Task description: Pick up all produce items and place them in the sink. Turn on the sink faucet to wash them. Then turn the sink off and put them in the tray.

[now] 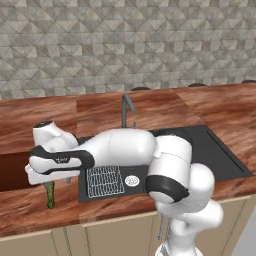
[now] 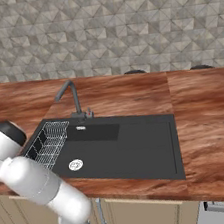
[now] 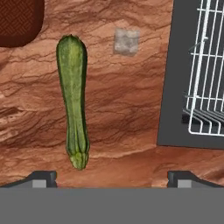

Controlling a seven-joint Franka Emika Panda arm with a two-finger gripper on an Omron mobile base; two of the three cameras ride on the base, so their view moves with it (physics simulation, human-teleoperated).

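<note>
The end effector (image 3: 111,177) hung over the wooden table (image 3: 122,100) with its two dark tips spread wide and nothing between them. The cucumber (image 3: 73,100) lay flat on the bare wood, between the brown tray (image 3: 17,22) and the black sink (image 3: 168,87), touching neither. From the hand camera it ran lengthwise up the picture, but it sat off toward one fingertip rather than midway between the two.

The step in hand looked like the first pick, with the approach not yet finished. To do it well, the hand likely needed to shift sideways until the cucumber lay centred between the tips, then come straight down. The tips already stood across the cucumber's narrow width, so little turning seemed called for. Closing near the middle of its length would probably keep it from tipping when lifted.

A small grey block (image 3: 127,41) rested near the cucumber's far end and was best left alone. From the left base camera, the cucumber (image 1: 50,194) showed just below the hand, left of the white wire rack (image 1: 105,180); the faucet (image 1: 126,107) stood behind the sink.
</note>
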